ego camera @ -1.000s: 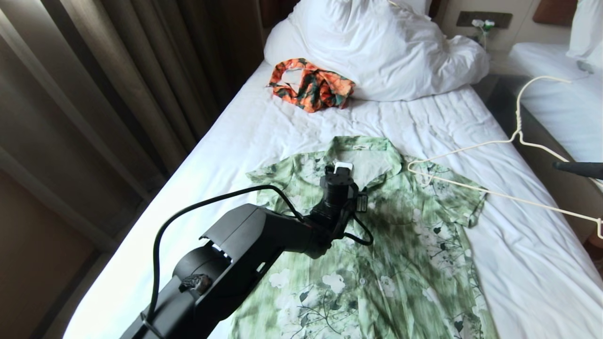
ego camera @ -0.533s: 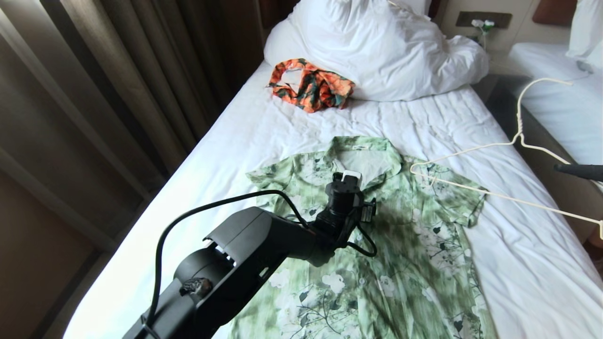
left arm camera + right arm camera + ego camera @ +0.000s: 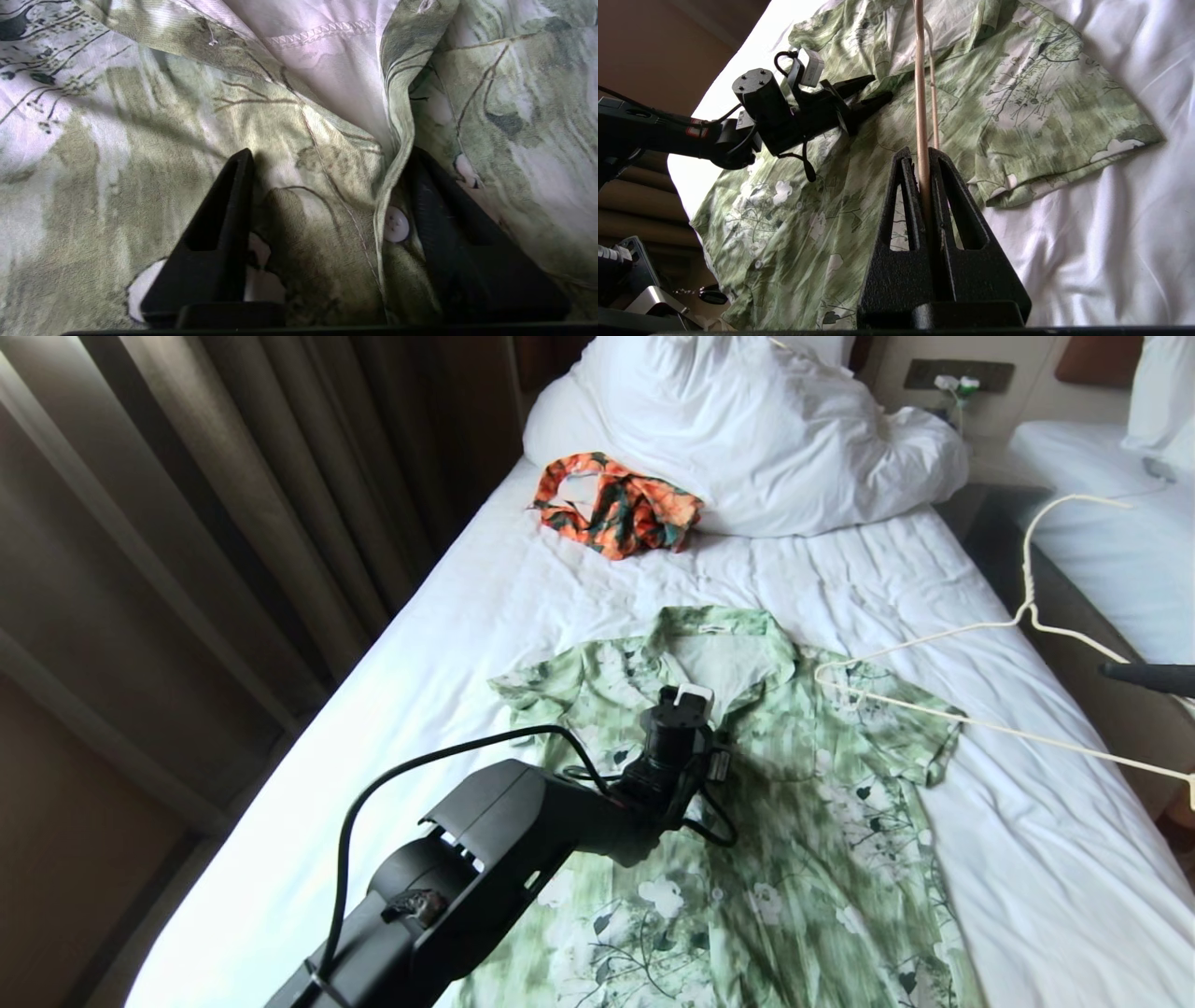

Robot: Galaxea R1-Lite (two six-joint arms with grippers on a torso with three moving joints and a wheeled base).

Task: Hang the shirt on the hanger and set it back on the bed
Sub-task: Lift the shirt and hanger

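We see the shirt (image 3: 747,784) lying flat and face-up on the bed (image 3: 448,644), its collar toward the pillows (image 3: 747,429) and its front buttoned. The left tool (image 3: 327,163) is down on the cloth just below the collar opening, its two black fingers (image 3: 224,224) spread apart and straddling the button placket. A white button (image 3: 396,224) sits between them, close beside the far finger; a ridge of fabric stands in the gap, but the fingers are not pressed onto it.

The right tool (image 3: 923,161) is pressed together on the thin cream wire of the hanger (image 3: 980,723), pinching one of its sloping sides. From this tool the hanger reaches out across the shirt's shoulder nearest it, one end over the cloth beside the collar. Its hook (image 3: 1046,523) rises over the gap toward the neighbouring bed (image 3: 1111,551). In the head view only a dark tip of the right arm shows at the frame's edge.

Beyond the left tool, past the shirt's collar, an orange-and-green garment (image 3: 616,509) lies crumpled against the pillows. Curtains (image 3: 233,504) hang along the side of the bed where the left arm comes in.
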